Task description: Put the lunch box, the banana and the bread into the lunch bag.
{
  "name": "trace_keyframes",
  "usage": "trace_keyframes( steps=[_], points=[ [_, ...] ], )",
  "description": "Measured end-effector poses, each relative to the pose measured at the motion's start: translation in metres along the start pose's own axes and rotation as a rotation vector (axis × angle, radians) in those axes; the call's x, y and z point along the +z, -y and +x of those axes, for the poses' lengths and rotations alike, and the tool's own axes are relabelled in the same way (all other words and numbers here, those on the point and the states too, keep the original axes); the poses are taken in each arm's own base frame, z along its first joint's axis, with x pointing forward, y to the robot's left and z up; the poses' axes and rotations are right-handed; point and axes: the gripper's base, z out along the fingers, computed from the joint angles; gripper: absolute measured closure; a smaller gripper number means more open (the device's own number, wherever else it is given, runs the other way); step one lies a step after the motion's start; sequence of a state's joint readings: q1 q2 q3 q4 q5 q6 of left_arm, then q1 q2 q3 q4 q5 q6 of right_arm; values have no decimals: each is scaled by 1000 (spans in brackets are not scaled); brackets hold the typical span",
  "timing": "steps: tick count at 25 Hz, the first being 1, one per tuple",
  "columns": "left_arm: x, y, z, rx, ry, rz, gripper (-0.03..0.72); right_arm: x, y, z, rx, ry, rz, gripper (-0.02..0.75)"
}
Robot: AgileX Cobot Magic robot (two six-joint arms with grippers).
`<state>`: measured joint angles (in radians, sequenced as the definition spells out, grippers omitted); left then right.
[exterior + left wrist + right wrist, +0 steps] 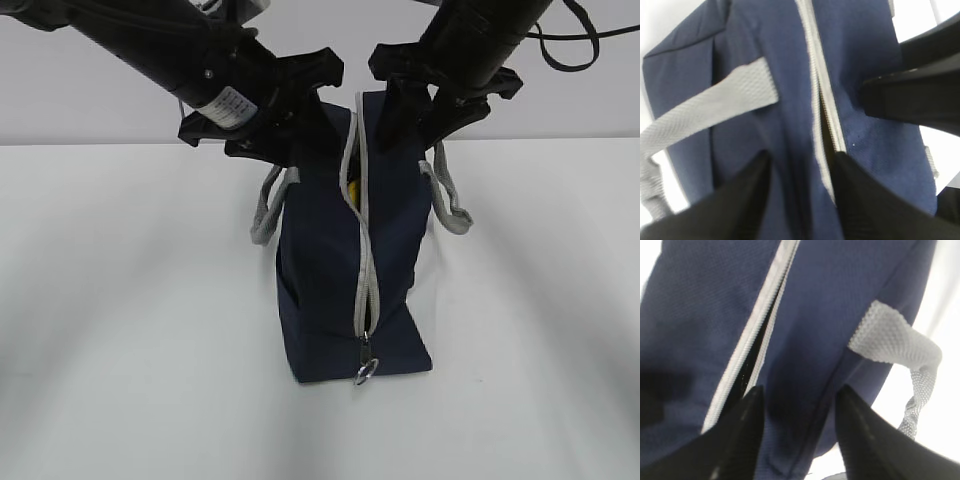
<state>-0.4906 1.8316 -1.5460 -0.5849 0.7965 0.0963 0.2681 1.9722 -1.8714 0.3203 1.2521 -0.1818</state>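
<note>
The navy lunch bag [330, 280] stands upright on the white table, its grey zipper [362, 260] parted near the top. A sliver of the yellow banana [352, 190] shows through that gap. The lunch box and the bread are hidden. My left gripper [292, 148] is at the bag's top left; in the left wrist view it [800, 160] stands open, jaws apart over the bag's fabric [865, 50] beside the zipper. My right gripper [415, 125] is at the top right; it [799, 392] is open too, straddling the navy fabric [700, 300].
Grey strap handles hang off both sides of the bag [268, 215] [448, 200]. A metal ring pull [365, 372] dangles at the zipper's lower end. The right gripper's black fingers [910, 95] show in the left wrist view, close across the zipper.
</note>
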Motion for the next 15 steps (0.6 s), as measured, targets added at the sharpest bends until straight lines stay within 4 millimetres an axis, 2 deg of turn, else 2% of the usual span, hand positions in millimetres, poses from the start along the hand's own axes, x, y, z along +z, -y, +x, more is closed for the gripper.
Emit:
trace_keyframes(
  steps=[2, 4, 6, 9, 12, 15],
  points=[
    [0, 0, 1, 1, -16, 1, 242, 0, 0, 0, 8, 2, -2, 342],
    [0, 0, 3, 5, -30, -2, 197, 0, 0, 0, 27, 4, -1, 330],
    [0, -1, 4, 13, -45, -9, 192, -3, -1, 0, 43, 11, -1, 325],
    [-7, 0, 4, 46, -39, -33, 194, -22, -7, 2, 46, 51, 8, 323],
    [-26, 5, 2, 102, 2, -62, 193, -47, -14, 9, 32, 96, 21, 322],
    [-46, 13, 1, 139, 42, -71, 193, -63, -20, 28, 30, 99, 24, 322]
  ],
)
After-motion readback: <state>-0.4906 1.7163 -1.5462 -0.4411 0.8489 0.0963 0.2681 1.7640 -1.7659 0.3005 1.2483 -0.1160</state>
